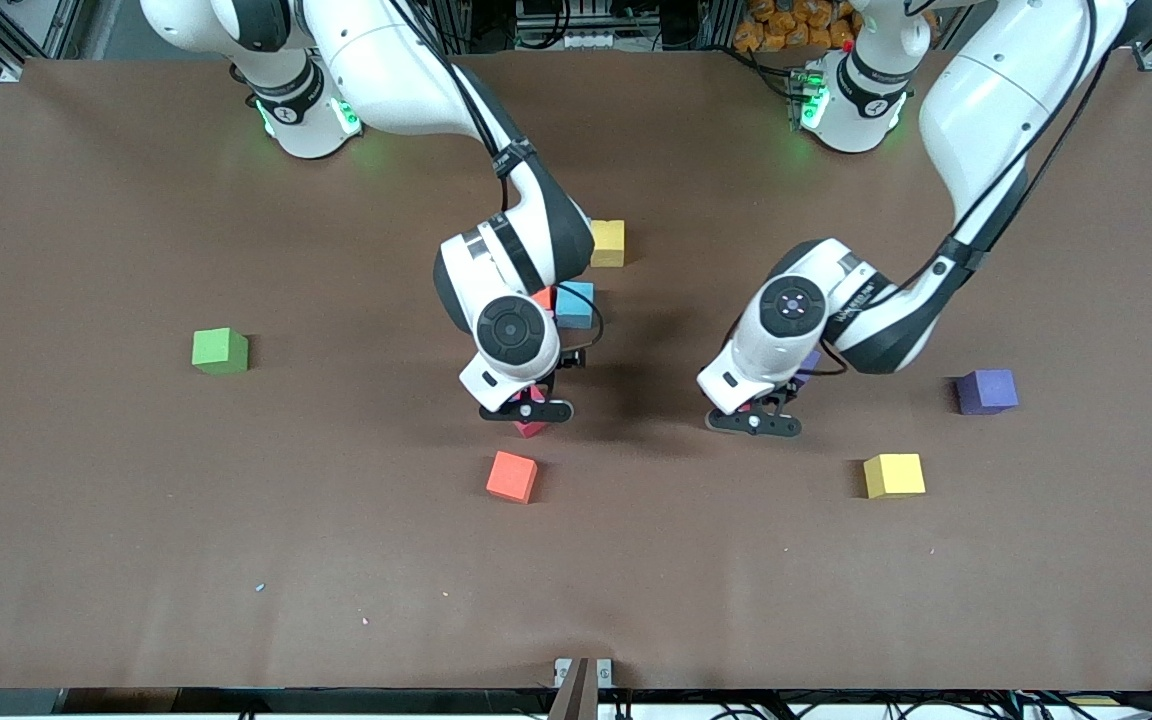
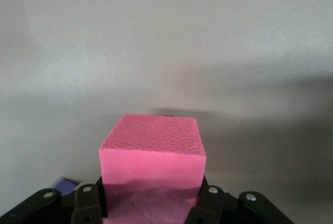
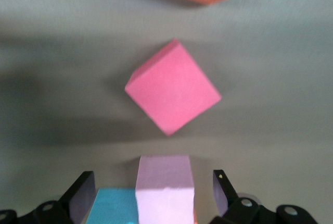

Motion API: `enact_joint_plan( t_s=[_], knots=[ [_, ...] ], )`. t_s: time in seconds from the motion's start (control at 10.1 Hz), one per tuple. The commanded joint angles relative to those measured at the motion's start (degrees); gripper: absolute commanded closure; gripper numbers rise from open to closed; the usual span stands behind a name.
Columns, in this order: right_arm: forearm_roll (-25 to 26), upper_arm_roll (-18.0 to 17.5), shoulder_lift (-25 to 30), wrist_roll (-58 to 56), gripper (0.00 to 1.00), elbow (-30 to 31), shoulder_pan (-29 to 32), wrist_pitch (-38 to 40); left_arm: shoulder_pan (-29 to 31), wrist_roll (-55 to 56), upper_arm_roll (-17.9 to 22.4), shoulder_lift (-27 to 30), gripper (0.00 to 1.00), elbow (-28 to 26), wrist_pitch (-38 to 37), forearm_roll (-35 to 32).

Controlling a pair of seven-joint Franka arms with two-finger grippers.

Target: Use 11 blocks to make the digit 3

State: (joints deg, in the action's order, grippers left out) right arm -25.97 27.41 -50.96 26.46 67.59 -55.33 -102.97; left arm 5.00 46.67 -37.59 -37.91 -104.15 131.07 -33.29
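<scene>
My left gripper is shut on a pink block, with a finger pressed to each side, low over the table's middle. My right gripper hangs open above a pale pink block, which sits between the fingers untouched, with a light blue block beside it. A crimson block, turned corner-on, lies under that gripper in the front view. An orange block lies nearer the camera. A light blue block and a yellow block lie farther back.
A purple block and a second yellow block lie toward the left arm's end. A green cube sits alone toward the right arm's end. The brown table is bare along its near edge.
</scene>
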Motion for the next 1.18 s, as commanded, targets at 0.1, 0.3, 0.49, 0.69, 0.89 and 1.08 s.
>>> enact_joint_plan(
  t_s=[0.1, 0.3, 0.49, 0.69, 0.89, 1.08],
  knots=[
    [5.93, -0.69, -0.55, -9.19, 0.00, -0.44, 0.40, -5.21, -3.93, 23.83, -0.03, 0.55, 0.97, -0.18, -0.90, -0.55],
    [6.89, -0.69, -1.16, -15.02, 0.00, -0.35, -0.30, -8.38, -5.61, 34.32, -0.11, 0.64, 0.97, -0.27, -2.48, -0.55],
    [8.65, -1.13, -1.25, -16.44, 0.00, 0.96, -1.88, -13.55, -4.39, 45.74, -1.86, 0.91, 0.97, -2.54, -2.48, 1.37],
    [8.65, -1.13, -1.25, -21.86, 0.00, 1.93, -1.88, -16.03, -1.33, 53.57, -4.75, 2.22, 0.97, -5.18, -1.96, 2.86],
    [8.65, -1.22, -2.56, -22.95, 0.00, 2.02, -1.10, -18.39, 6.91, 58.69, -11.94, 2.31, 0.97, -7.81, -1.87, 3.31],
    [8.39, -1.13, -3.01, -22.77, 0.00, 1.94, -0.13, -17.80, 10.82, 63.86, -15.92, 1.88, 0.97, -9.06, -1.87, 3.40]
  ],
)
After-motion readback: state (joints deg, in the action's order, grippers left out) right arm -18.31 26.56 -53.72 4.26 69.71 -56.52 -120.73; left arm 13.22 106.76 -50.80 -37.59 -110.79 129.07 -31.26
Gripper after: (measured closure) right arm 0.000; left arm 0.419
